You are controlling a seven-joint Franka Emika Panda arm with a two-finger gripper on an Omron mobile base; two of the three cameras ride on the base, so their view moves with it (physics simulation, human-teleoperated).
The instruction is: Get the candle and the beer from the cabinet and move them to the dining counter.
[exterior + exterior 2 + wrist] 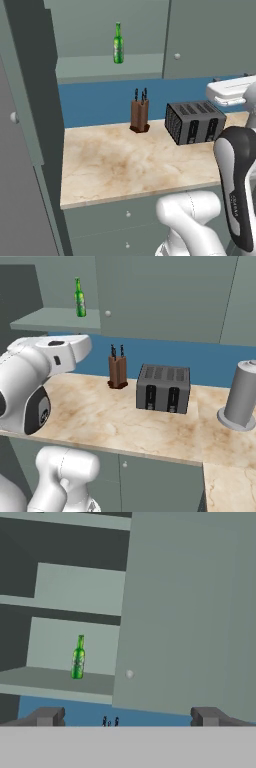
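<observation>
Beer [78, 658] stands upright in the open cabinet [75, 684], left of centre in the hand view, long axis vertical, well apart from the gripper [127, 717] and up-left of it. Gripper spread wide, holding nothing. Bottle label green and white; no writing readable. Candle not located.
</observation>
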